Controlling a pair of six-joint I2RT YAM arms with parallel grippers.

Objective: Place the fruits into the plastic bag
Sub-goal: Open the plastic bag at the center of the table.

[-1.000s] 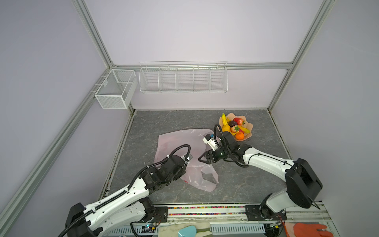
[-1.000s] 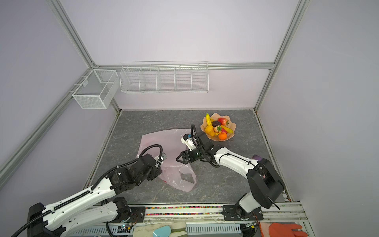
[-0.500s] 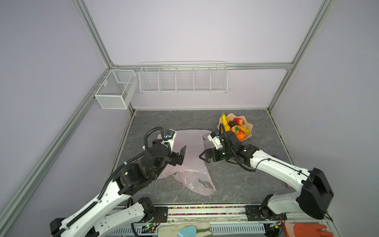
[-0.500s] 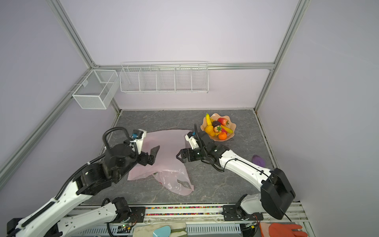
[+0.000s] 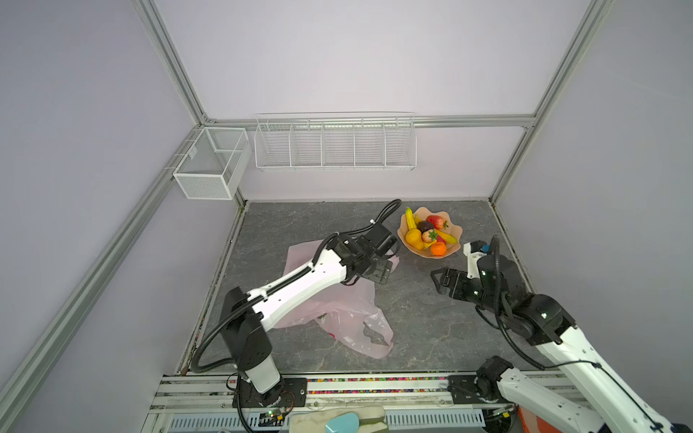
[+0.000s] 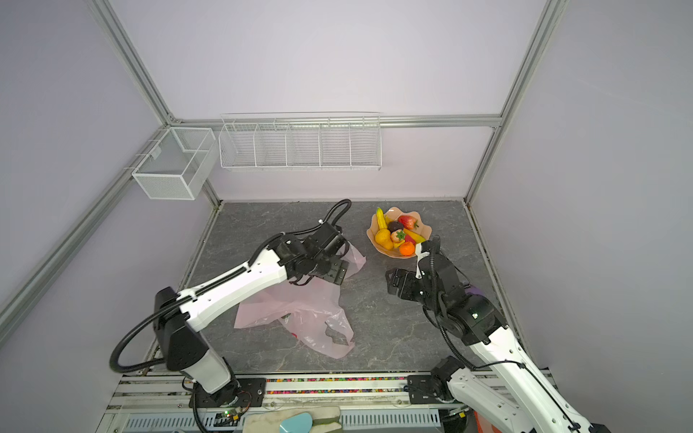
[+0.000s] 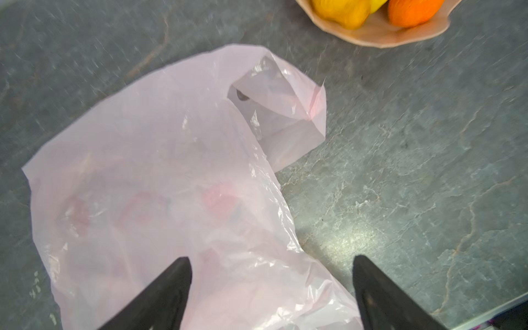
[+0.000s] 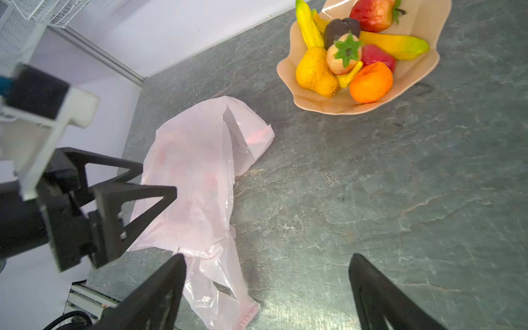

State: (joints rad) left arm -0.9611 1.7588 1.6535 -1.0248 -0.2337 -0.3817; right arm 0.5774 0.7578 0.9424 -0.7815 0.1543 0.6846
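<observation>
The fruits (image 5: 429, 234) (image 6: 399, 234) lie heaped in a peach bowl (image 8: 323, 107) at the back right: bananas (image 8: 307, 25), strawberries (image 8: 371, 11), a pear (image 8: 314, 73), a tangerine (image 8: 371, 83) and a dark fruit (image 8: 341, 28). The pale pink plastic bag (image 5: 348, 311) (image 6: 311, 311) (image 7: 160, 185) (image 8: 194, 171) lies crumpled flat on the table, handles toward the right. My left gripper (image 5: 382, 268) (image 6: 337, 271) (image 7: 270, 260) hangs open over the bag's far corner, holding nothing. My right gripper (image 5: 437, 279) (image 6: 392, 281) (image 8: 267, 257) is open and empty, right of the bag and in front of the bowl.
A white wire rack (image 5: 333, 142) hangs on the back wall and a mesh box (image 5: 210, 165) on the left wall. A purple object (image 6: 474, 290) peeks out behind my right arm. Bare grey tabletop (image 5: 412, 318) separates the bag and my right arm. The arms' mounting rail (image 5: 337, 386) runs along the front.
My left arm swung from the bag's near left side across it toward the bowl. My right arm pulled back rightward off the bag. The bag has shifted only slightly.
</observation>
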